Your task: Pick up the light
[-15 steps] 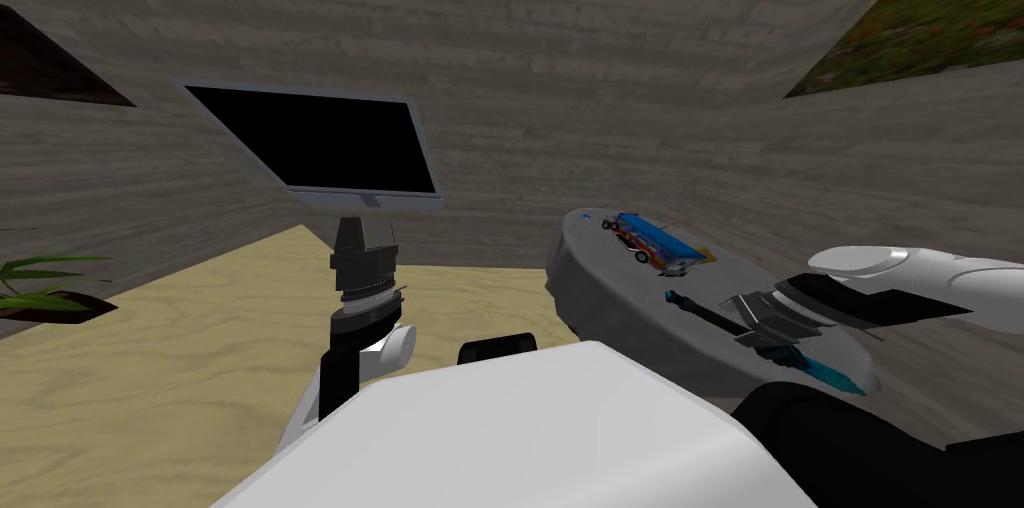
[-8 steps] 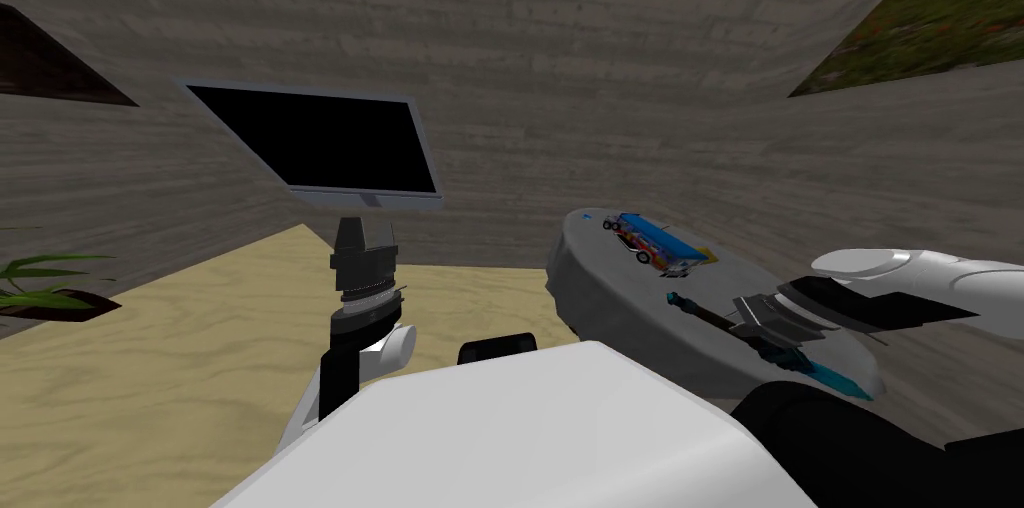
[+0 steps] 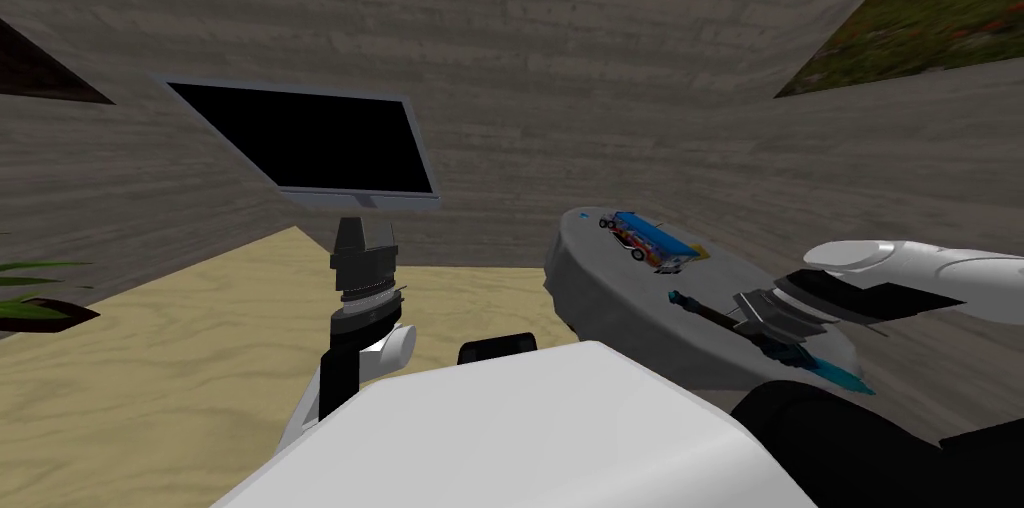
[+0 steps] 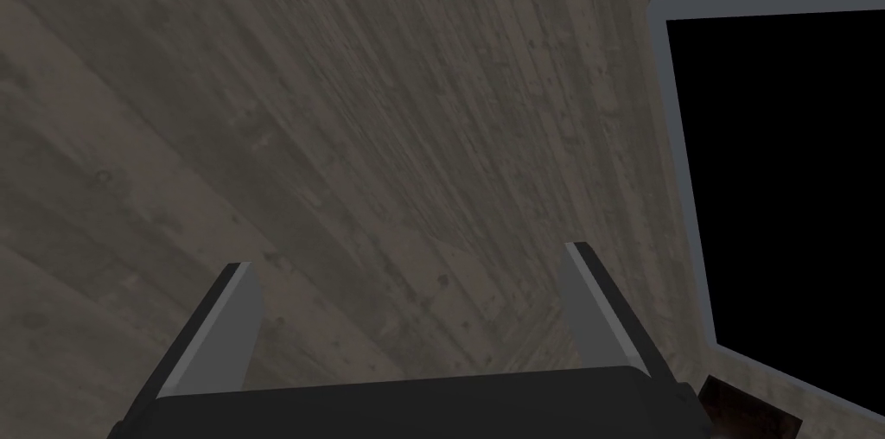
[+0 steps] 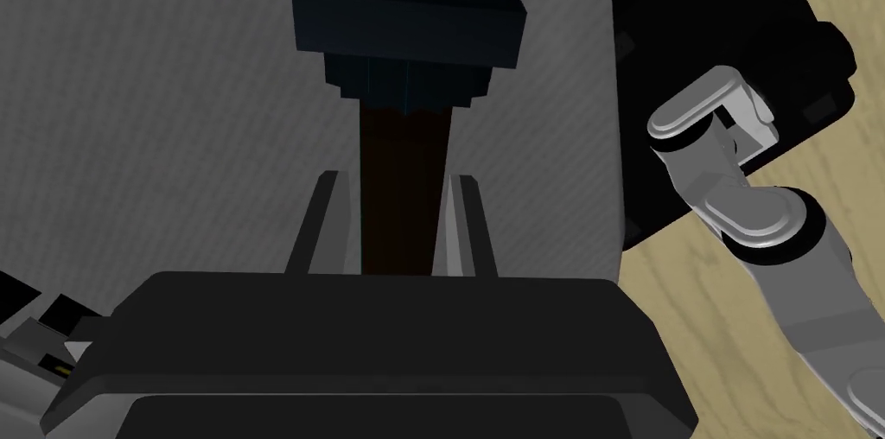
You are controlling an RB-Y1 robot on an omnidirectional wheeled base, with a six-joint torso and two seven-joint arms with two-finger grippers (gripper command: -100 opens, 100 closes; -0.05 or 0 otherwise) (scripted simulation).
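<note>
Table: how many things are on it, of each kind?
Toy bus: 1
Light: 1
Total: 2 on the table

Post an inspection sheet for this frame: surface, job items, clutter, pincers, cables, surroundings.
Surface: round grey table, on my right.
Job's things: dark light with teal tips, over the table; whether it is lifted, cannot tell.
Clutter: toy bus on the table's far side, apart from the light.
Pincers: right pincer shut on the light's shaft; left pincer open, raised towards the wall.
Cables: nothing seen.
Surroundings: black-screened monitor, plant, pale floor.
</note>
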